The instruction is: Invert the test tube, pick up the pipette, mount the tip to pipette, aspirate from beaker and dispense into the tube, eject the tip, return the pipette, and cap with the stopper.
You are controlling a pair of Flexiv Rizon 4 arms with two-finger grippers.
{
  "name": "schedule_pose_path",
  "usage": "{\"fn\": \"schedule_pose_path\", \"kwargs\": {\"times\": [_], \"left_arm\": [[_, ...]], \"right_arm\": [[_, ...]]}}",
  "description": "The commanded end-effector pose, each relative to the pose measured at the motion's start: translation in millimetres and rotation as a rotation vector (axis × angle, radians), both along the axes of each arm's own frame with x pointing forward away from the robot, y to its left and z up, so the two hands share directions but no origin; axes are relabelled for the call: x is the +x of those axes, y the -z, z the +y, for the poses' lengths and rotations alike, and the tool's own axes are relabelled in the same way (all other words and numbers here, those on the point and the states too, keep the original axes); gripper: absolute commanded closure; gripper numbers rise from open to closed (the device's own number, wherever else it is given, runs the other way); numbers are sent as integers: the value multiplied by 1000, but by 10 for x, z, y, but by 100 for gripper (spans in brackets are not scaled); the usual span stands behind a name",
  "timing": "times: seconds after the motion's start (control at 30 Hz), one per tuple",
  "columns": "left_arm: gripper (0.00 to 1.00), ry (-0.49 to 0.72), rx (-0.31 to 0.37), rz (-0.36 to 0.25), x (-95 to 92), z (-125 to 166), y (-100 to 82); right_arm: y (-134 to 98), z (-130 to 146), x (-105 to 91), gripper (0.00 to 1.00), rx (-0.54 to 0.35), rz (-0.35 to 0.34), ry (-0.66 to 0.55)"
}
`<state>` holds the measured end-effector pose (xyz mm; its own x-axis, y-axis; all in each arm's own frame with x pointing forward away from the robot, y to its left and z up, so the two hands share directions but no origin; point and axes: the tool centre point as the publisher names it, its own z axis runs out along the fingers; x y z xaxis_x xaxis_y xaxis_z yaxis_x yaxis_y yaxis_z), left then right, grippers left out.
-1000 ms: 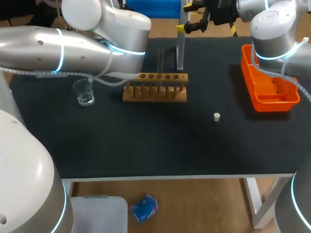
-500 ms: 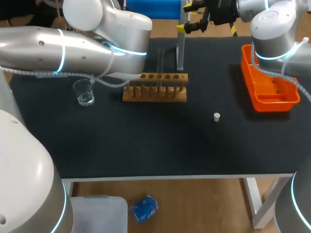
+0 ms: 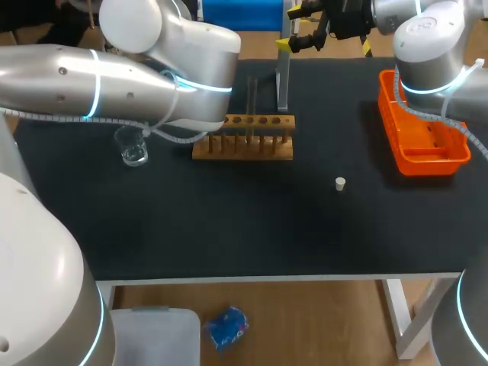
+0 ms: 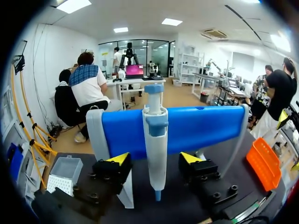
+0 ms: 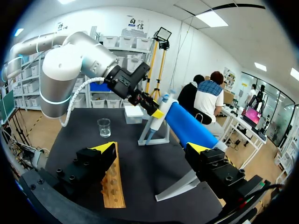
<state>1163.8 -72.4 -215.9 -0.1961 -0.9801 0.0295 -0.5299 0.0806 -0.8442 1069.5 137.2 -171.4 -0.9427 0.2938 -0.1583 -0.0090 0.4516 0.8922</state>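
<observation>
The white and blue pipette [image 4: 155,135] hangs on the blue stand [image 4: 205,128]. My left gripper [image 4: 154,158] stands open around it, with a gap on each side. From the right wrist view the left gripper [image 5: 152,106] sits at the pipette [image 5: 158,119]. In the head view my left arm hides it. My right gripper [image 3: 290,28] hovers open and empty at the table's back, above the stand; it is also seen as [image 5: 152,148]. A thin test tube [image 3: 252,107] stands upright in the wooden rack [image 3: 242,146]. Left of the rack is the glass beaker [image 3: 133,145]. The white stopper [image 3: 340,183] lies loose on the mat.
An orange basket [image 3: 423,152] sits at the right edge of the table. A white tip box [image 4: 60,175] stands to the left of the stand, behind the beaker [image 5: 103,127]. My left arm's bulk hangs over the table's back left.
My left arm's elbow housing has shifted slightly to the right. The right arm, rack, beaker and stopper are where they were.
</observation>
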Motion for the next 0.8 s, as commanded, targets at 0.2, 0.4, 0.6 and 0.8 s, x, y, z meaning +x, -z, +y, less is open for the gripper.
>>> {"fn": "schedule_pose_path", "kwargs": {"times": [0.2,0.4,0.6,0.8], "left_arm": [[0,48,-14,-67,-147,-52,-280],[0,162,-41,-76,-332,-99,-567],[0,356,-44,-112,-644,-89,-887],[0,716,-18,-225,-1096,-168,-1202]], "right_arm": [[-10,-8,-1,0,-4,3,-1],[-10,-8,-1,0,-4,3,-1],[-10,-8,-1,0,-4,3,-1],[-10,-8,-1,0,-4,3,-1]]}}
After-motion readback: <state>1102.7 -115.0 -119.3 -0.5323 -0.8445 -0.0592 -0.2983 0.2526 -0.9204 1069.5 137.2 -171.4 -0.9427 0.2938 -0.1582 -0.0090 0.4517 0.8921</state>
